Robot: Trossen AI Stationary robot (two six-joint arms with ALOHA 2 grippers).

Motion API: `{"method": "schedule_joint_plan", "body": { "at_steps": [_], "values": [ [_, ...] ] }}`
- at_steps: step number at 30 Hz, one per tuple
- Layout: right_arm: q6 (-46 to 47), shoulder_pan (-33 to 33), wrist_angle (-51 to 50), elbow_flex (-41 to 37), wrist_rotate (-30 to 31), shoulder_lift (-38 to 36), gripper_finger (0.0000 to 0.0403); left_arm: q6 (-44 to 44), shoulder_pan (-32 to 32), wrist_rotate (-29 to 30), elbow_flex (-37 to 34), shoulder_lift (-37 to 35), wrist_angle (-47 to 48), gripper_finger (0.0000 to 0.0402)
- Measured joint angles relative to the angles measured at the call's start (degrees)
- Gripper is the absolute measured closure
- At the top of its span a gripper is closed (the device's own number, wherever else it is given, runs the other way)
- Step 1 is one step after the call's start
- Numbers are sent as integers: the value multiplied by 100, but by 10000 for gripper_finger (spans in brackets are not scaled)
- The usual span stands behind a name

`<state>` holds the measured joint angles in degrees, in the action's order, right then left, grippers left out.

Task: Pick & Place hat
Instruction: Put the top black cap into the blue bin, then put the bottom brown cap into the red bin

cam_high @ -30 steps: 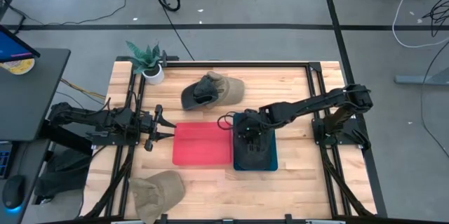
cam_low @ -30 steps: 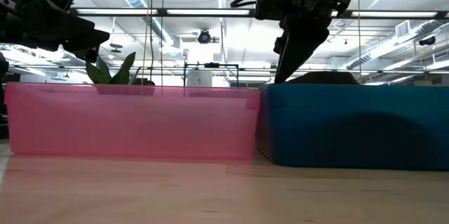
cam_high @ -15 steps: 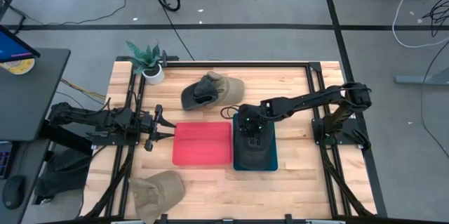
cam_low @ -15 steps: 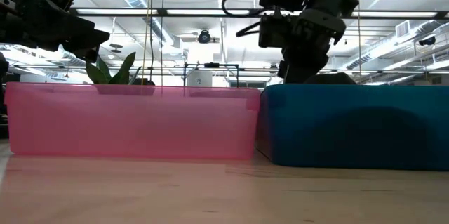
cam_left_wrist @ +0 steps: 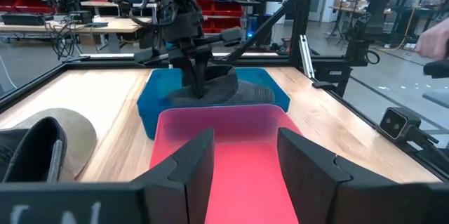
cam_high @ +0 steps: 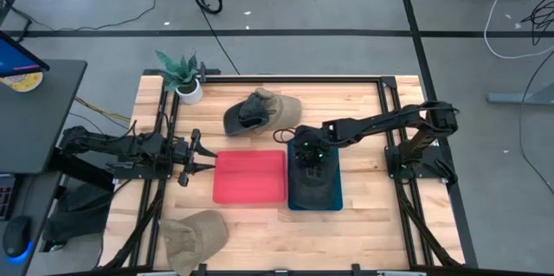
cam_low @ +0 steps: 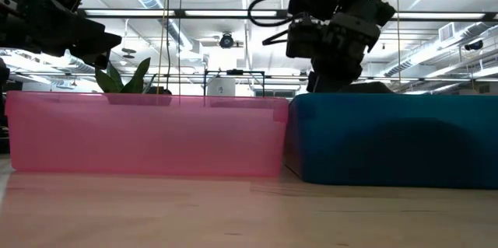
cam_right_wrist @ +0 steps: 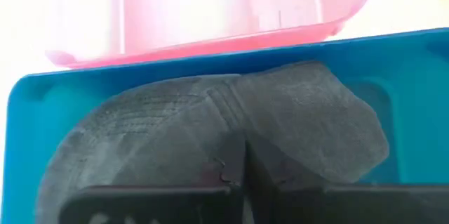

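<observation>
Overhead, the right gripper [cam_high: 306, 157] reaches from the right side of the table [cam_high: 363, 112] and sits down inside the blue bin [cam_high: 334, 200], on top of the dark hat [cam_high: 313, 185] that fills it. The pink bin [cam_high: 250, 176] lies just beside the blue one, touching its left wall. A tan hat [cam_high: 262, 112] rests upside down on the wood behind the bins, near a potted plant [cam_high: 183, 75] at the back left corner, and another tan hat [cam_high: 195, 235] lies at the front left edge. The left gripper [cam_high: 197, 157] waits beside the pink bin, its fingers spread apart.

From table height, the pink bin [cam_low: 148, 135] and blue bin [cam_low: 393, 139] stand side by side. The right gripper's body dips behind the blue rim, where a dark hump of the hat [cam_low: 366, 87] shows above the wall.

In the left wrist view, the left gripper [cam_left_wrist: 245, 168] shows its two fingers parted over the pink bin [cam_left_wrist: 231, 122]. Beyond it, the right gripper [cam_left_wrist: 195, 83] presses into the dark hat [cam_left_wrist: 231, 92] in the blue bin [cam_left_wrist: 151, 101], and a tan hat [cam_left_wrist: 66, 136] lies on the wood.

In the right wrist view, the right gripper [cam_right_wrist: 237, 175] has its fingers pinched together on a fold of the dark hat [cam_right_wrist: 295, 119], inside the blue bin [cam_right_wrist: 24, 119], with the pink bin [cam_right_wrist: 210, 6] just past it.
</observation>
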<state>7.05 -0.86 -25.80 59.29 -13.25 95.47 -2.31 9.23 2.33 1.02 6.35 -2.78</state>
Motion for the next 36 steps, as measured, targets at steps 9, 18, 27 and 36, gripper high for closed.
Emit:
{"method": "schedule_joint_plan", "body": {
  "at_steps": [9, 18, 27, 36],
  "values": [
    [-2, 0, -3, 0, 8, -389, 390, 0, -1, -1, 0, 0, 3, 241],
    [-434, 0, -3, 0, 325, -1013, 389, 0, -1, 0, 0, 0, 1, 241],
    [-756, -24, -179, 2, 685, -1812, 389, 0, -1, -2, 0, 0, 3, 241],
    [-922, -24, -110, 4, 686, -2548, 389, 0, 0, -1, 0, 0, 2, 241]
  ]
}}
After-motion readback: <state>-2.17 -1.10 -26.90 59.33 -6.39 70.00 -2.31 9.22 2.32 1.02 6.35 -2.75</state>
